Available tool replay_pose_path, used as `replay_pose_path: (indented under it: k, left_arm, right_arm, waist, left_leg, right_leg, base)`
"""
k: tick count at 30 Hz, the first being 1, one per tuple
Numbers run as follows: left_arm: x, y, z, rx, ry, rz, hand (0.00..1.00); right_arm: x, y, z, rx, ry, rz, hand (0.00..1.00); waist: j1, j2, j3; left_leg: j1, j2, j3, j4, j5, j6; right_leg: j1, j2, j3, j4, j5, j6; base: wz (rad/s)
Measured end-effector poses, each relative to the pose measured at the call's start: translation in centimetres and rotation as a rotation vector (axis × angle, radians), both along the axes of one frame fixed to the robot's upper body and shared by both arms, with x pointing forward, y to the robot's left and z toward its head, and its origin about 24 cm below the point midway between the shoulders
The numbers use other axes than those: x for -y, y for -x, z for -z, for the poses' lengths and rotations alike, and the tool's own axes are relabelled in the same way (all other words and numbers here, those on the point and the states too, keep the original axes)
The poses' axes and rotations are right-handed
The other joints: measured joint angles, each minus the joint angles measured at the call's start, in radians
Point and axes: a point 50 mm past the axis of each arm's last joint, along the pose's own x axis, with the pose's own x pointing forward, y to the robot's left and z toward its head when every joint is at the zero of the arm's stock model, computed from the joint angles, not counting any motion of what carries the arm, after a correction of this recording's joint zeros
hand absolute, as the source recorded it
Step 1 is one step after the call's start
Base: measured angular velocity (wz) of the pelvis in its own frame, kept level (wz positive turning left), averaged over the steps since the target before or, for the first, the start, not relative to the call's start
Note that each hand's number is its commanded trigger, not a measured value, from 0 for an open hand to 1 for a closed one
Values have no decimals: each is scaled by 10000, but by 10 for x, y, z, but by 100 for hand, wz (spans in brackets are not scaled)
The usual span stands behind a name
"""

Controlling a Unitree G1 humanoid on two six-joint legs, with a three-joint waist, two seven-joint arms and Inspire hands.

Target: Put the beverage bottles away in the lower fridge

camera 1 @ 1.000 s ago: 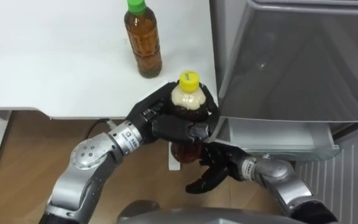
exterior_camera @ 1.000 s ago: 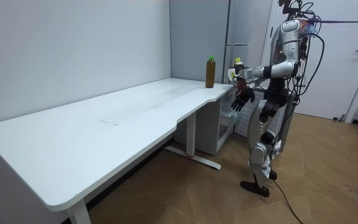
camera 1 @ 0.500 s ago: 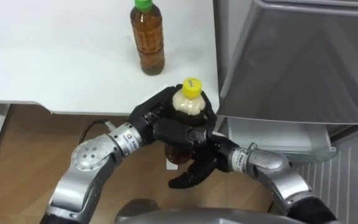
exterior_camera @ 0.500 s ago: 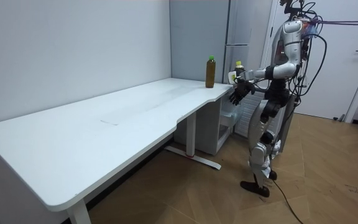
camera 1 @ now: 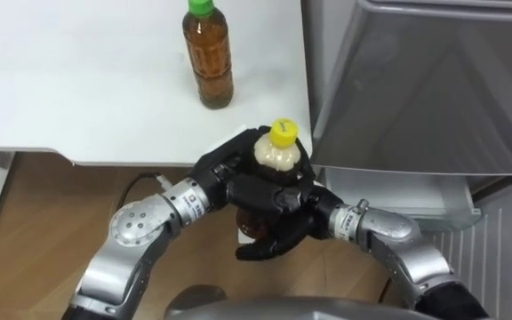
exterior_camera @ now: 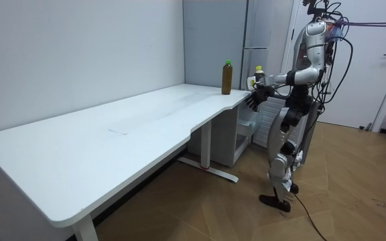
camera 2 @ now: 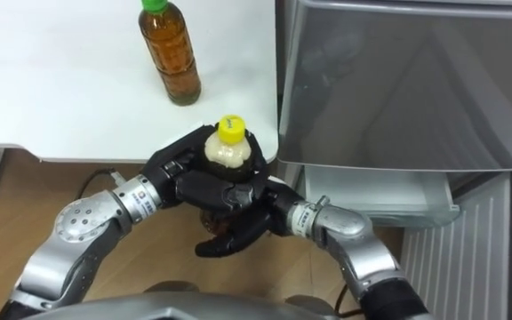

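- The yellow-capped bottle [camera 1: 278, 153] is clear plastic with a rounded, pale shoulder. The drink lower down is dark brown. It stands upright in the air, just off the near corner of the table [camera 1: 78, 89].
- The left hand [camera 1: 238, 182] has its black fingers wrapped round the bottle's body.
- The right hand [camera 1: 278, 238] lies beside the bottle's lower part, its fingers loose and spread rather than clenched.
- The green-capped bottle [camera 1: 209, 62] is ribbed clear plastic and holds an amber drink. It stands on the smooth white table near that corner.
- The fridge [camera 1: 416, 80] has a glossy grey front and stands right beside the table. A pale drawer [camera 1: 398, 191] juts out at its lower edge; what it holds cannot be told.
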Motion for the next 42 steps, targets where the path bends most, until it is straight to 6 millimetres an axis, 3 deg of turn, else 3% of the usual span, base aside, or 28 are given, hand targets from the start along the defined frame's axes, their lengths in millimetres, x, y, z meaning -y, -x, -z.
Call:
replay_pose_path:
  k: [1, 2, 3, 4, 21, 22, 24, 25, 42]
  left_arm:
    - [1, 1, 0, -15, -1, 48, 100]
    - [2, 1, 1, -21, -15, 57, 100]
    - [2, 1, 1, -22, -21, 52, 100]
    - [2, 1, 1, -5, -73, 27, 100]
    - [2, -1, -2, -185, 656, -231, 100]
    - [3, -2, -2, -199, 735, -309, 89]
    - [3, -2, -2, -198, 724, -395, 37]
    - [3, -2, -2, -201, 719, -414, 0]
    - [2, -4, -3, -199, 839, -753, 0]
  right_arm:
    - [0, 0, 0, -52, -125, 89, 0]
    - [0, 0, 0, -84, -178, 133, 9]
    - [0, 0, 0, -87, -182, 141, 76]
    - [-1, 0, 0, -94, -184, 154, 100]
    - [0, 1, -1, -181, -672, 438, 100]
    - [-1, 1, -2, -137, -684, 444, 100]
    - [-1, 1, -2, -135, -681, 448, 100]
    - [-1, 1, -1, -142, -679, 446, 100]
    - [-6, 14, 2, -1062, -1745, 579, 100]
  waist:
    - [-1, -3, 1]
    - [-1, -4, 1]
    - [-1, -4, 1]
    - [-4, -4, 1]
    - [-3, -79, 22]
    - [-3, -79, 22]
    - [-3, -78, 22]
    - [-3, -78, 22]
    - [-6, 5, 35]
  left_leg:
    - [-1, 2, 1, -1, 0, 0]
    - [-2, 3, 3, -2, 0, 0]
    - [-4, 4, 3, -4, 0, 0]
    - [-7, 9, 19, -8, 0, 0]
    - [81, 14, 86, -114, -1, -3]
    - [79, 15, 94, -115, -1, -3]
    - [84, 18, 108, -122, -1, -3]
    - [84, 23, 119, -123, -1, -3]
    - [137, 34, 149, -166, -1, -4]
  right_leg:
    - [-3, 1, 1, -3, 0, -1]
    - [-7, 3, -3, -6, 1, -1]
    - [-9, 5, -5, -11, 1, -1]
    - [-13, 9, -27, -20, 2, -3]
    - [16, 23, 55, -66, 6, -5]
    - [11, 23, 59, -66, 6, -5]
    - [11, 25, 70, -67, 6, -5]
    - [5, 29, 80, -66, 6, -5]
    - [21, 38, 109, -74, 6, -5]
  base:
    - [0]
    - [0]
    - [0]
    - [0]
    - [0]
    - [0]
    - [0]
    - [0]
    - [0]
